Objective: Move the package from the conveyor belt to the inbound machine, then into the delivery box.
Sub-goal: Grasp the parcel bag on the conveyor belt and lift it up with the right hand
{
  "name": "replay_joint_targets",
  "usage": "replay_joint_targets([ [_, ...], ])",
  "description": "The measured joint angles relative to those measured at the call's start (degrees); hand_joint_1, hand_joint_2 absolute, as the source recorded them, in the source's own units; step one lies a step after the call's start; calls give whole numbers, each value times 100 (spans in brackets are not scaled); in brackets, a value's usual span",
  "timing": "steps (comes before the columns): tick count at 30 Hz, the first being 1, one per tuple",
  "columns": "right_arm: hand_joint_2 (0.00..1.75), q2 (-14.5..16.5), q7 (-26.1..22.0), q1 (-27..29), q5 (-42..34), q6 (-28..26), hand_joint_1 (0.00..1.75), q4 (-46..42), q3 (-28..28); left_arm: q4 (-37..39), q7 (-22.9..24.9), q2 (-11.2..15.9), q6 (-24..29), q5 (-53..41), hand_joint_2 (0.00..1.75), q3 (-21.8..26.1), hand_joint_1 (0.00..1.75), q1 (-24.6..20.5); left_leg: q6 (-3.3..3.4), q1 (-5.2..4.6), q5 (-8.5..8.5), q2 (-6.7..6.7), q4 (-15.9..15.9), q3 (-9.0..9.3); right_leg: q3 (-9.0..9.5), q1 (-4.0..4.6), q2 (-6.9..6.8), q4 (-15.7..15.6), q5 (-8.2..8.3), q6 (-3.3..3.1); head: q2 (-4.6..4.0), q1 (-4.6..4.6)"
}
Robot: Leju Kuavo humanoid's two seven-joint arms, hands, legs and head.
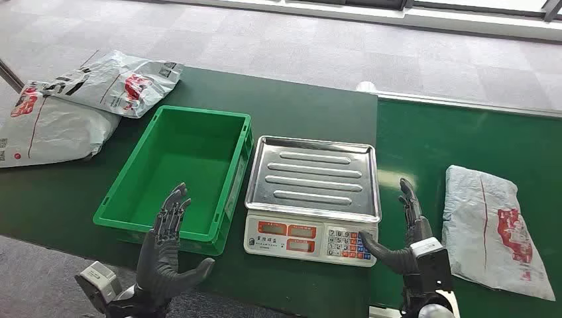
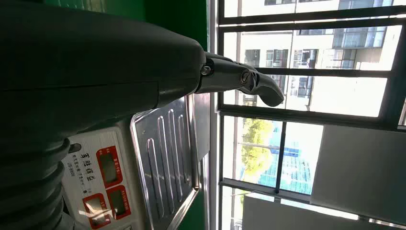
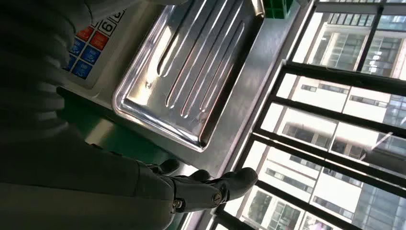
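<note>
A crumpled grey-white package (image 1: 494, 225) with red print lies flat on the green conveyor belt (image 1: 464, 139) at lower right of the frame, its printed wording too small to read. Beside it stands a scale (image 1: 311, 192), tray bare. The left robot hand (image 1: 166, 248) and right robot hand (image 1: 411, 232) hover wide, holding nothing, their wrists cut off by the bottom edge.

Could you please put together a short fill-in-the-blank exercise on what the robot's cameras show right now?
1. The steel pan of the scale holds ____.
2. The green crate stands to the ____ of the scale in the head view.
3. The package on the belt lies nearest the robot's ____ hand.
4. The left hand and right hand are both ____.

Missing words: nothing; left; right; open
</note>
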Motion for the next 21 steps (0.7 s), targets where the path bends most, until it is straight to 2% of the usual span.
replay_joint_targets([
  [7,175,-7,60,-42,148,-110,0,-9,-5,7,41,-7,3,-31,175,0,0,-11,0,0,0,1,0,0,0,0,1,0,0,0,0,0],
  [8,175,-34,157,-113,408,-326,0,-11,-38,16,69,-13,5,-36,175,0,0,-24,0,0,0,1,0,1,0,0,1,0,1,1,0,0],
  [9,175,-140,319,-306,965,-839,0,18,-147,41,92,-19,3,-13,175,0,0,-54,1,-1,1,1,1,1,1,-1,2,0,3,3,0,0],
  [12,175,-675,762,-1080,2393,-2348,0,319,-564,156,110,-27,-9,114,175,-2,0,-210,4,-3,3,2,9,1,3,-4,5,0,12,12,0,0],
  [16,175,-1121,877,-1573,2515,-2611,0,720,-795,268,106,-28,-9,150,175,-2,0,-369,6,-2,4,0,15,3,8,-3,2,0,13,14,0,0],
  [21,175,-1241,1075,-1691,2812,-2756,0,927,-839,371,105,-29,-9,152,175,-2,0,-453,5,0,4,-1,11,3,5,1,3,0,12,12,0,0],
])
